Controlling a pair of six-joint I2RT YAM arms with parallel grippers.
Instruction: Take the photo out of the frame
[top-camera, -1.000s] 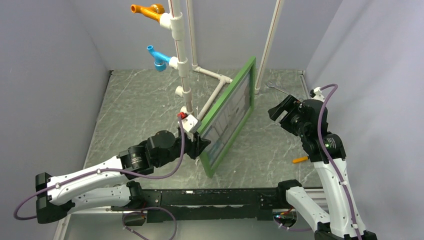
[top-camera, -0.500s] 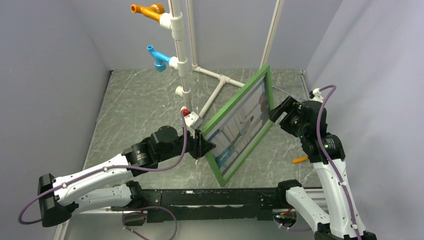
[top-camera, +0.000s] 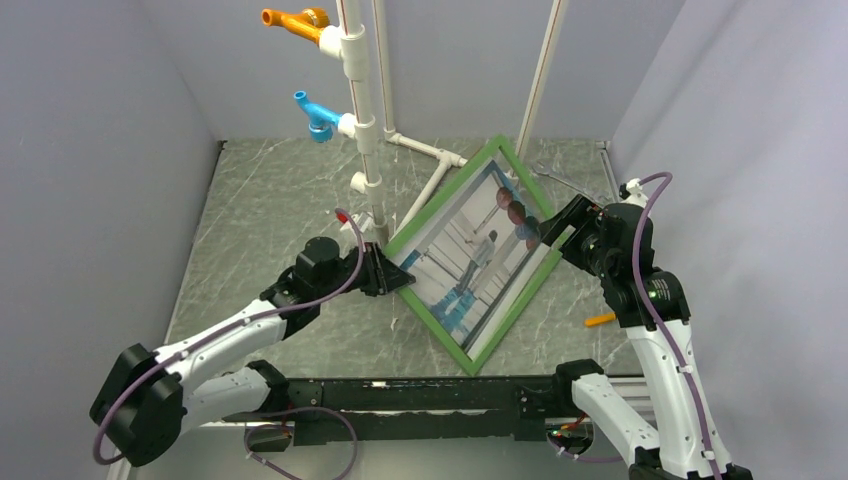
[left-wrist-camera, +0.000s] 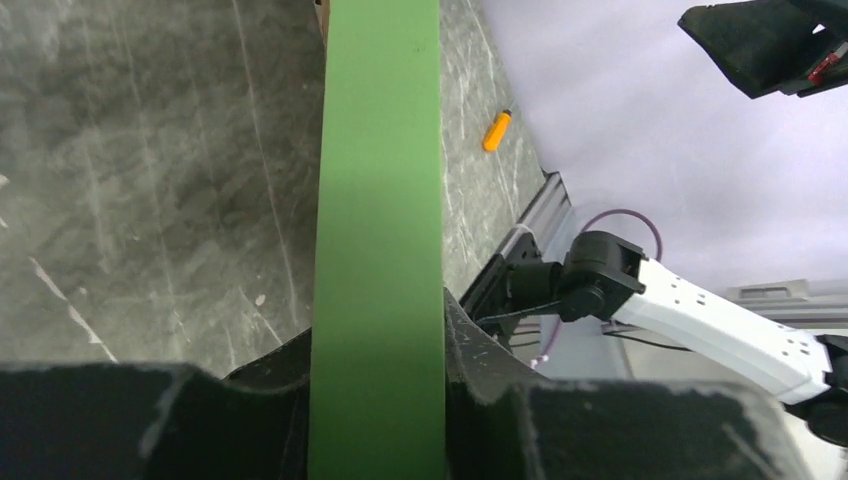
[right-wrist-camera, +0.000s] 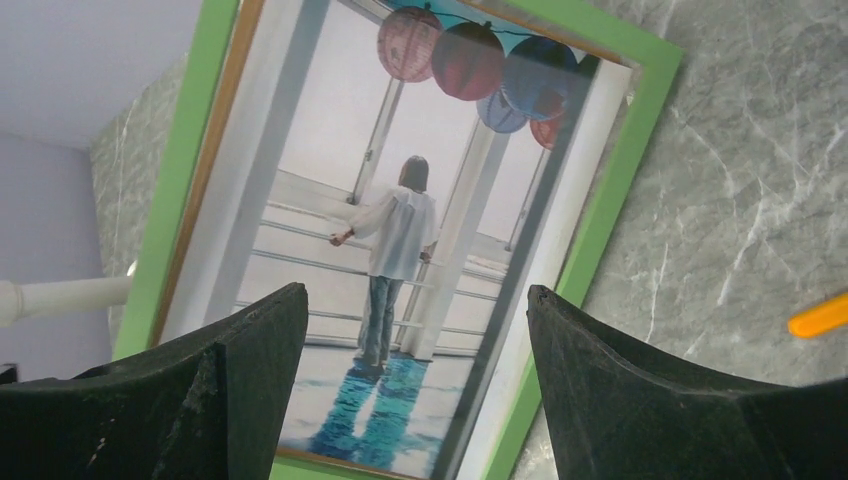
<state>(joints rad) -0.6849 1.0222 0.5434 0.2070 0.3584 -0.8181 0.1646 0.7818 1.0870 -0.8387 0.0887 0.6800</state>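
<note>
Surface: grey-green marbled table (top-camera: 270, 200), orange pen (top-camera: 601, 319) near right edge
Room: lilac-grey walls (top-camera: 100, 150), white pipe stand (top-camera: 362, 100) at back
Frame (top-camera: 441, 195): tilted over table, photo (top-camera: 470, 270) inside
Left gripper (top-camera: 398, 280): pinching green rail
Right gripper (right-wrist-camera: 412, 293): spread, facing photo

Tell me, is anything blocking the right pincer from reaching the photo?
Nothing visible. The right pincer is open and faces the photo directly, with no object between them. The photo sits inside the frame, which the left pincer grips by one green rail.

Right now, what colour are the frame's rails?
The frame is bright green, clearest in the left wrist view.
</note>
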